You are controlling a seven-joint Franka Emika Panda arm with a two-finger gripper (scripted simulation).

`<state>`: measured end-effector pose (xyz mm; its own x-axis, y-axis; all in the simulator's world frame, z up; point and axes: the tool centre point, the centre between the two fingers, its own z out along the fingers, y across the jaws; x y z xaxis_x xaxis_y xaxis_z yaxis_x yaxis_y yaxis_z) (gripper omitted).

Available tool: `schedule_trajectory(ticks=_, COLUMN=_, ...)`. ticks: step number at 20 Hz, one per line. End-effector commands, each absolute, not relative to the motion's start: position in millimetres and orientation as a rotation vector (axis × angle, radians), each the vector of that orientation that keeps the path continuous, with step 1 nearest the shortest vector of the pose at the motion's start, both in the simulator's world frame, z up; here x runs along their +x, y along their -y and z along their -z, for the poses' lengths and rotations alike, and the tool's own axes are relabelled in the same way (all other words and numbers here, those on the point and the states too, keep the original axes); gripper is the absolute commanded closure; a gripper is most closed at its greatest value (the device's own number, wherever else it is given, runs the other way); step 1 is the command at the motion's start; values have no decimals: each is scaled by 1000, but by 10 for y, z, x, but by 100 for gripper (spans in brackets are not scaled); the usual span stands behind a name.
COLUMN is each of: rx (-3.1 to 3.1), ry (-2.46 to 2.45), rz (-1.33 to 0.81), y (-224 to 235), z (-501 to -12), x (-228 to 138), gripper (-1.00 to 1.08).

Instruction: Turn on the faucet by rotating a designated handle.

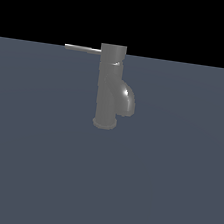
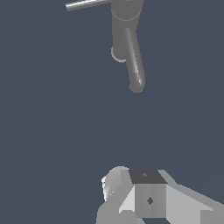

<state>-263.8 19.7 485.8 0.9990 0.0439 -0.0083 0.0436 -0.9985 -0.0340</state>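
Observation:
The faucet (image 1: 108,88) is a dark grey upright cylinder with a flared base and a stubby curved spout (image 1: 126,100) on the exterior view's right. The handle (image 1: 82,49) is a thin flat grey lever sticking out from the top toward the exterior view's left. In the wrist view I see the faucet (image 2: 124,26) from above, with the handle (image 2: 86,4) and the spout (image 2: 135,65). My gripper (image 2: 130,176) shows only in the wrist view, well apart from the faucet. Its fingers (image 2: 148,192) sit together with no gap and hold nothing.
The faucet stands on a flat dark blue-grey surface (image 1: 163,192) that fills the wrist view's background and the lower part of the exterior view. Black background lies beyond its far edge. Nothing else stands on it.

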Motion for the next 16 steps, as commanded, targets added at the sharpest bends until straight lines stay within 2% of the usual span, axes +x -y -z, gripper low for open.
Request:
schedule_trajectory(ticks=1, rx=-3107, ry=68, rz=-14, y=-197, z=-4858, x=-2638, gripper=108)
schedule_trajectory(ticks=16, rx=-3108, ry=17, rz=-34, y=-191, z=-4779, x=-2547, gripper=108)
